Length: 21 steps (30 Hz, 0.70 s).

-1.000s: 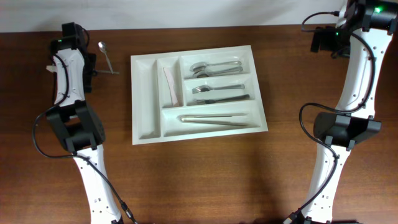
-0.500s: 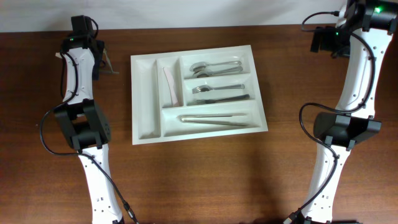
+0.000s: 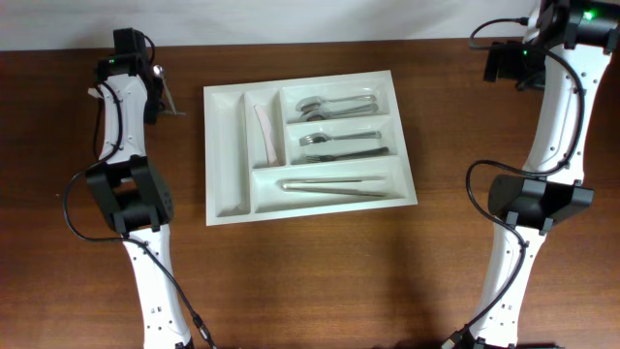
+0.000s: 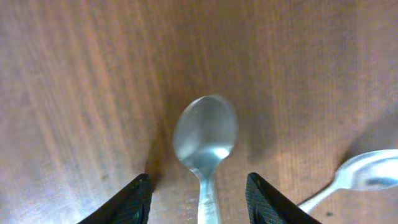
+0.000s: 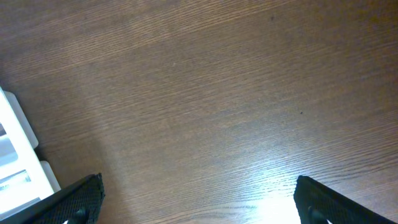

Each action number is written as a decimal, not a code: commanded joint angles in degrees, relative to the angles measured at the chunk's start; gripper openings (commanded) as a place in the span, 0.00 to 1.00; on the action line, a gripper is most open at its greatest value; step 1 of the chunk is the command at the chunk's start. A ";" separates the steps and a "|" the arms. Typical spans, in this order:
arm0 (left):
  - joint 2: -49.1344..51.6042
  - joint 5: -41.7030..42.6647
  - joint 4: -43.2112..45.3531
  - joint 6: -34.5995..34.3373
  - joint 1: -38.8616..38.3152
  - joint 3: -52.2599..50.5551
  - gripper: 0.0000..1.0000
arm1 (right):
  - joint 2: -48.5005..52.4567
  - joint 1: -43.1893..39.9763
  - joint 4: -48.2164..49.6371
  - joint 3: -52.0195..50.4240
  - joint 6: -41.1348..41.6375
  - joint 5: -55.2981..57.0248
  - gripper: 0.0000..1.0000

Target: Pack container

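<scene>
Left pincer [image 4: 198, 183], moved slightly right since earlier in the far-left corner of the bench [image 3: 310, 281], straddles a spoon [image 4: 205, 132] with jaws apart, seemingly poised to grip it for the container [image 3: 225, 155] lying mid-bench, while the right pincer [image 5: 199, 186] waits gaping near the far-right corner.

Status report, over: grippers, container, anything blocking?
Left gripper open, astride spoon on table. Right gripper open, empty. Container partly filled, unobstructed.

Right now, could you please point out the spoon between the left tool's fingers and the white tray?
spoon [image 4: 206, 132], left wrist view, middle of its bowl.
tray [image 3: 225, 155], overhead view, floor of its leftmost compartment.
</scene>
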 commanded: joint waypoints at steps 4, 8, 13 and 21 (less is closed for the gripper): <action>5.77 5.01 -9.60 -2.05 0.20 -2.60 0.53 | -0.59 -0.07 -0.35 -0.24 -0.57 0.46 0.99; 5.77 6.97 -10.78 -1.92 0.76 -2.60 0.58 | -0.59 -0.07 -0.35 -0.24 -0.57 0.46 0.99; 5.77 12.76 -8.31 0.50 2.08 -2.60 0.66 | -0.59 -0.07 -0.35 -0.24 -0.57 0.46 0.99; 5.77 16.52 -5.01 0.48 2.49 -2.60 0.68 | -0.59 -0.07 -0.35 -0.24 -0.57 0.46 0.99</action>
